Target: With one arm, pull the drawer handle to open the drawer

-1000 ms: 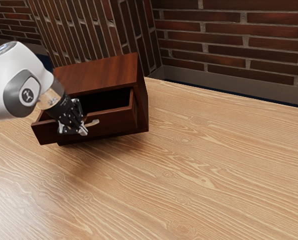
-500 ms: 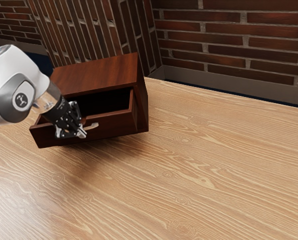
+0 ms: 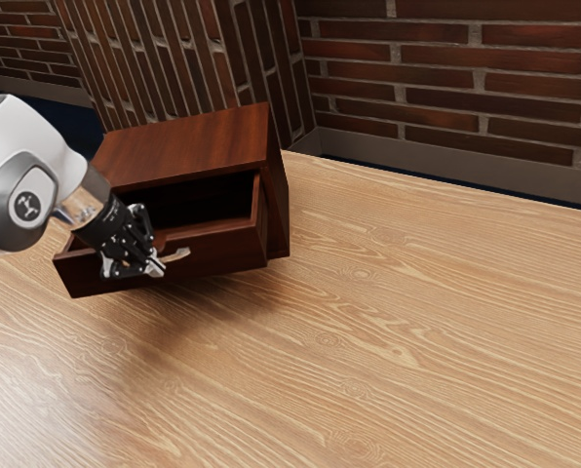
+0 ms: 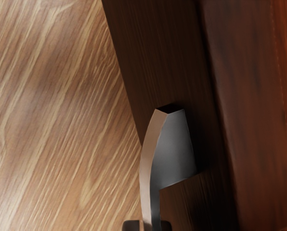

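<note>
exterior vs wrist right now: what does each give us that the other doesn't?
Exterior gives the arm, the gripper shut on the handle, the cabinet with its drawer partly out, and the brick wall. Wrist gives the handle's curved metal bar up close, standing off the drawer front. Both share handle, drawer front and wooden table.

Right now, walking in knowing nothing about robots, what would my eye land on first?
First, the dark wooden cabinet at the exterior view's left, on a pale wood-grain table before a red brick wall, its drawer standing partly out. Next, the white robot arm reaching in from the left, its black fingers closed on the silver drawer handle.
</note>
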Motion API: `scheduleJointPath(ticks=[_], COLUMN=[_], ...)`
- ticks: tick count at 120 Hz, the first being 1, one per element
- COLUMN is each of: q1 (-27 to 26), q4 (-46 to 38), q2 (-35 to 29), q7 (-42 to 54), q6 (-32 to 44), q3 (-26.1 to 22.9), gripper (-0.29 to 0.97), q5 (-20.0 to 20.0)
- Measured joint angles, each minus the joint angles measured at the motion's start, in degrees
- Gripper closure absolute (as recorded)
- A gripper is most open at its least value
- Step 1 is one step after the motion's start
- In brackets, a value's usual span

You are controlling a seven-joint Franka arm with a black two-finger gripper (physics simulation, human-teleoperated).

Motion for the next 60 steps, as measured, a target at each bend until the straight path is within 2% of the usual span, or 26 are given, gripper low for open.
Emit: scheduleJointPath(ticks=[16, 39, 60], q1=[0.7, 1.3, 6.5], q4=[-0.9, -1.6, -2.7], q2=[-1.1, -2.5, -5.1], q7=[-0.1, -0.1, -0.2], q6=[0.2, 0.7, 1.1], q3=[-0.8, -2.0, -8.3], gripper=[0.78, 0.65, 0.60], q5=[0.5, 1.2, 1.4])
